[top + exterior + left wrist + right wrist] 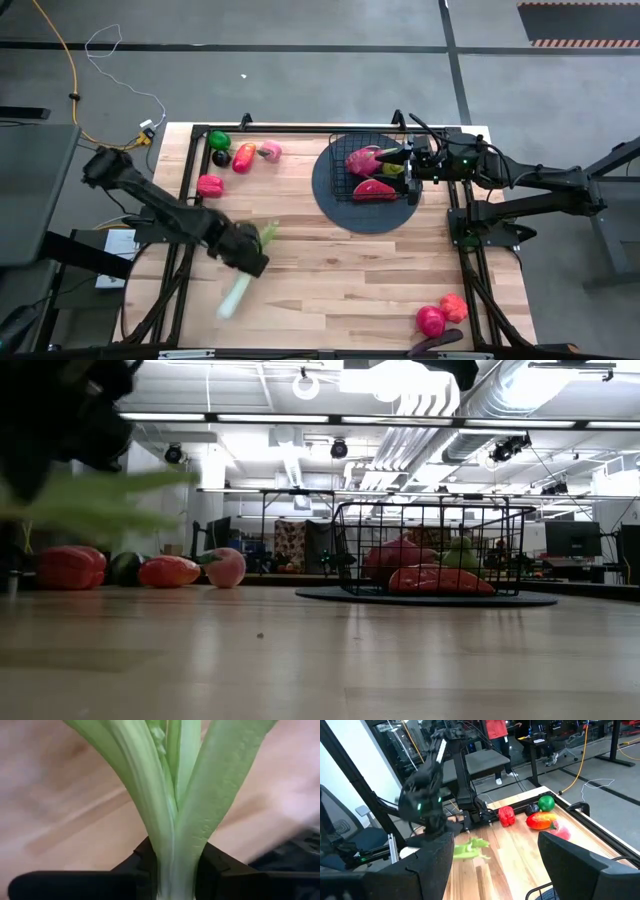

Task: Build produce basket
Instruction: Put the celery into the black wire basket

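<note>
My left gripper (247, 257) is shut on a long pale green celery (234, 296) over the table's near left part. The celery's leafy end (95, 500) shows blurred above the table top in the low view. The black wire basket (352, 172) stands on its dark round disc (335, 205) at the far right and holds a pink dragon fruit (364, 158), a red piece (372, 188) and a green piece (392, 168). My right gripper (405, 160) hovers open over the basket's right side, touching nothing. My left gripper pinches the celery's stalk (175, 865) between its two fingers (142, 867), about mid-length, just below where the stalks split. The fingers come from above, slanting down, and lie across the stalk. The leafy end is off the table; whether the pale end (229, 306) touches it, I cannot tell.
More produce lies at the far left: a green piece (219, 141), a dark one (221, 158), a red-orange one (244, 158), a pink one (270, 151) and a red pepper (210, 185). Near the right front corner lie two red pieces (431, 320) and a dark eggplant (435, 343).
</note>
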You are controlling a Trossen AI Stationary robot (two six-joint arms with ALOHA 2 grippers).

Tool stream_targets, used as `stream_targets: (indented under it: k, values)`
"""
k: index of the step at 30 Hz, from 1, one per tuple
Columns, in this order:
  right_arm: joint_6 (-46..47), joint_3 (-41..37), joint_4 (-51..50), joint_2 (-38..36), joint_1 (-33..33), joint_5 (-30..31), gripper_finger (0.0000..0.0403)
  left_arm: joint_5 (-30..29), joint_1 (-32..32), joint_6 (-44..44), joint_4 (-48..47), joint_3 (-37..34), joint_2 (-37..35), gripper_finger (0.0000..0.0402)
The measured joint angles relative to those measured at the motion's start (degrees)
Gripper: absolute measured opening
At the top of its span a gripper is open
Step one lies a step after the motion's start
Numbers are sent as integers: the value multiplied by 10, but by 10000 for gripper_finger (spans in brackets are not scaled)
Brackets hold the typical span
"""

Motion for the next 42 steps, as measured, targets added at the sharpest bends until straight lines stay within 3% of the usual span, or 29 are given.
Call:
stream_targets:
  k: [9,16,20,23,30,42]
  values:
    - [15,0,4,0,0,0,279,-129,141,269,2,86,-129,65]
    - [15,0,31,0,0,26,279,-228,248,595,61,181,-157,66]
    - [15,0,48,0,0,35,279,-220,304,756,167,201,-157,66]
    - [15,0,53,0,0,35,279,-167,341,834,235,202,-157,67]
    - [15,0,53,0,0,34,279,-78,390,876,323,187,-157,67]
    - [34,0,65,39,0,11,279,-74,389,853,411,154,-145,67]
